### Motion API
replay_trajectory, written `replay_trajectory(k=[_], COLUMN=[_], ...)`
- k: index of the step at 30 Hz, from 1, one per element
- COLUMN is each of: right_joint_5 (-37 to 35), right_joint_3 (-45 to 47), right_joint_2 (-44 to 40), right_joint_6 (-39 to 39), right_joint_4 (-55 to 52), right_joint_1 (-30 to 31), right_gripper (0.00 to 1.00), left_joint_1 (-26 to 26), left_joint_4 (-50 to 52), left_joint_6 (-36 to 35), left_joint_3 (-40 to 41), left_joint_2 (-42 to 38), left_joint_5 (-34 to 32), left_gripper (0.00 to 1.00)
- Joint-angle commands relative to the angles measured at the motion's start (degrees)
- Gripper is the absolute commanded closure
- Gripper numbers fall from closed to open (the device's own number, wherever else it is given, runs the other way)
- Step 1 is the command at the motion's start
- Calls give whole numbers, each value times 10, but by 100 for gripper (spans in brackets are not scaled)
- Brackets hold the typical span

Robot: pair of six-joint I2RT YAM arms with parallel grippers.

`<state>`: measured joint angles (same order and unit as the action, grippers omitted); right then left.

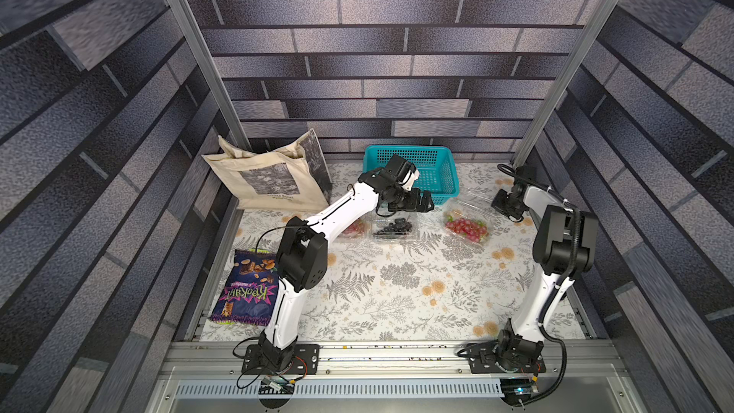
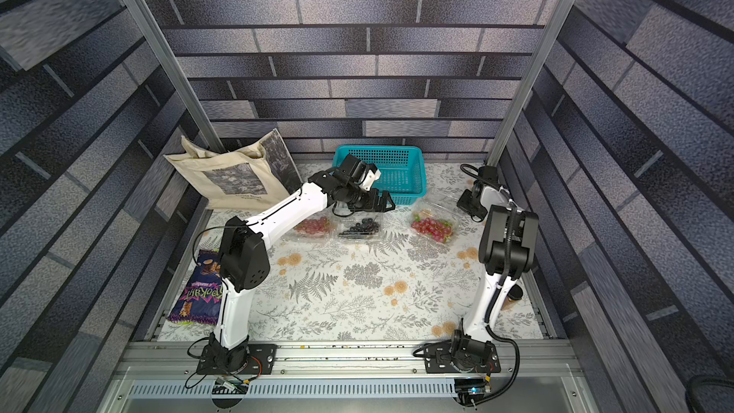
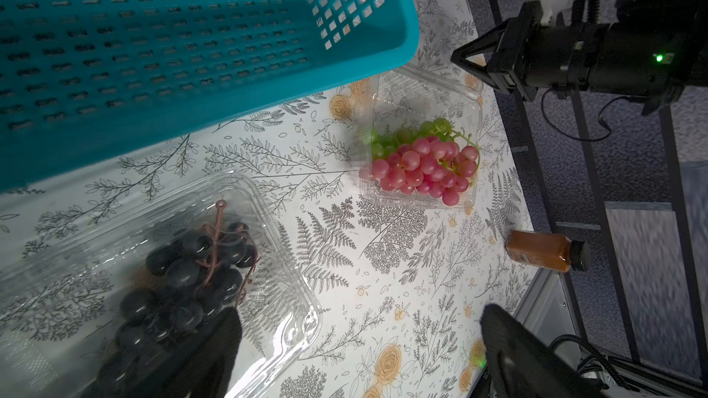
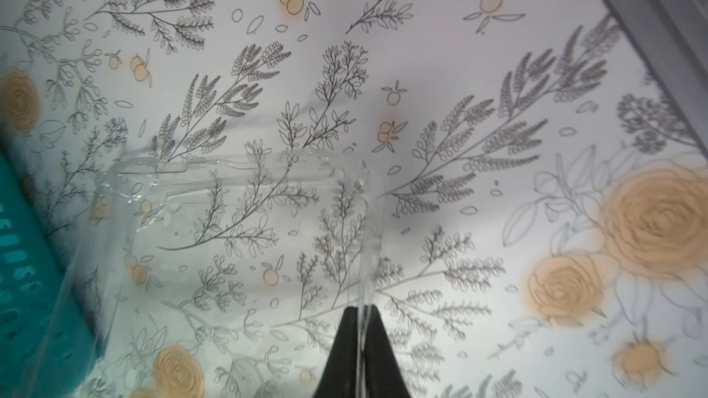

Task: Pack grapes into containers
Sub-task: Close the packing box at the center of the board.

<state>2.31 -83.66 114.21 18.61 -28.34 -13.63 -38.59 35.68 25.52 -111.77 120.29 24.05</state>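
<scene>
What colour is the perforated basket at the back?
Teal. The basket shows best in the left wrist view.

Three clamshell containers (image 3: 283,273), two red-pink grape bunches (image 3: 425,170), one blue-black bunch (image 3: 184,281), one green bunch (image 3: 406,135), one teal basket (image 3: 153,70), one tote bag (image 1: 270,180), one snack bag (image 1: 246,292) and one bottle (image 3: 540,250) are counted.

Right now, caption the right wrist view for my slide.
The right gripper pinches the edge of a clear container lid over floral tablecloth, teal basket beside.
</scene>
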Motion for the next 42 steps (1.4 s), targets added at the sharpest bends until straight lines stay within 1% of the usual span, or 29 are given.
replay_trajectory(k=[1, 7, 13, 21, 26, 36, 40, 42], right_joint_5=[-28, -36, -25, -10, -2, -34, -35, -34], right_joint_3=[37, 98, 152, 172, 179, 184, 185, 184], right_joint_2=[-61, -112, -150, -160, -169, -167, -166, -164], right_joint_6=[6, 21, 29, 32, 35, 38, 37, 35], right_joint_4=[13, 36, 83, 122, 149, 178, 199, 204], right_joint_1=[-1, 0, 1, 1, 1, 1, 1, 0], right_gripper=[93, 93, 93, 93, 92, 91, 91, 91], left_joint_1=[-2, -2, -12, -18, -19, -16, -16, -14], left_joint_4=[14, 17, 33, 87, 85, 112, 108, 107], left_joint_6=[-14, 22, 38, 44, 41, 25, 27, 34], left_joint_3=[-23, -56, -116, -238, -247, -257, -259, -272], left_joint_2=[6, 23, 60, 141, 151, 162, 165, 173], left_joint_5=[13, 40, 42, 48, 46, 37, 39, 41], left_gripper=[0, 0, 0, 0, 0, 0, 0, 0])
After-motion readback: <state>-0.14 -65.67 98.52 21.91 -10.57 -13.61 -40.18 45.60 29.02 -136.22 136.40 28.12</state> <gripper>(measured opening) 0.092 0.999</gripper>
